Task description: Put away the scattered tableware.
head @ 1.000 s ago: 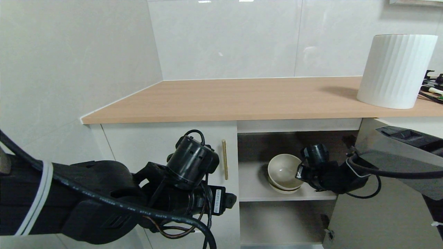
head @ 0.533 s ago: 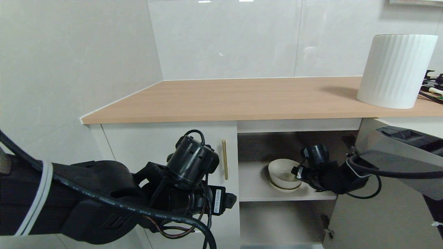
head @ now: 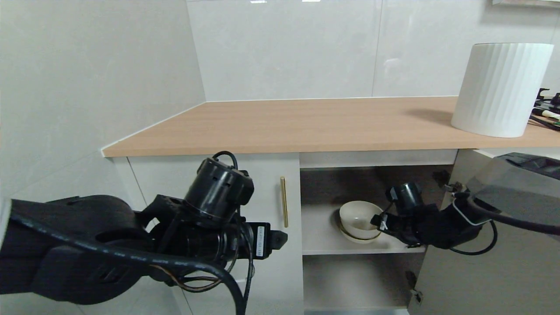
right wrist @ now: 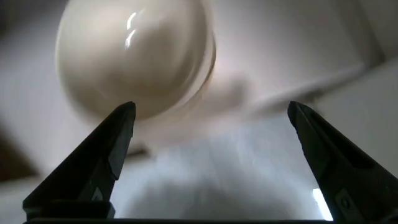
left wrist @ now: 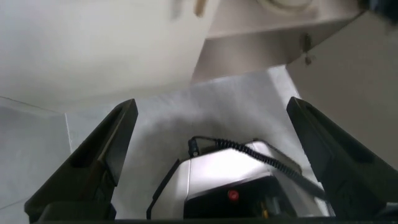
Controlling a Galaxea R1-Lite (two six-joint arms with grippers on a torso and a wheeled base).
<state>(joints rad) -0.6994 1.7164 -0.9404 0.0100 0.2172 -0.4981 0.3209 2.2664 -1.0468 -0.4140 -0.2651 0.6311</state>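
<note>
A cream bowl (head: pixel 358 217) sits nested on a stack of bowls (head: pixel 355 237) on the upper shelf (head: pixel 321 238) of the open cabinet. In the right wrist view the cream bowl (right wrist: pixel 137 62) lies just beyond my right gripper (right wrist: pixel 210 112), which is open with nothing between its fingers (right wrist: pixel 106 162). Seen from the head, my right gripper (head: pixel 379 220) hangs just right of the bowls, at the shelf's front. My left gripper (left wrist: pixel 211 102) is open and empty, held low in front of the closed left cabinet door (head: pixel 210 175) and facing the floor.
The cabinet's right door (head: pixel 481 271) stands swung open beside my right arm. A brass handle (head: pixel 283 201) marks the closed left door. A white ribbed container (head: pixel 501 89) stands on the wooden countertop (head: pixel 284 127) at the right, dark utensils (head: pixel 547 114) beyond it. A lower shelf (head: pixel 350 280) lies below.
The bowl, tilted and raised a second ago, has settled onto the stack. My right gripper has let go and drawn back slightly to the right. My left arm has shifted left.
</note>
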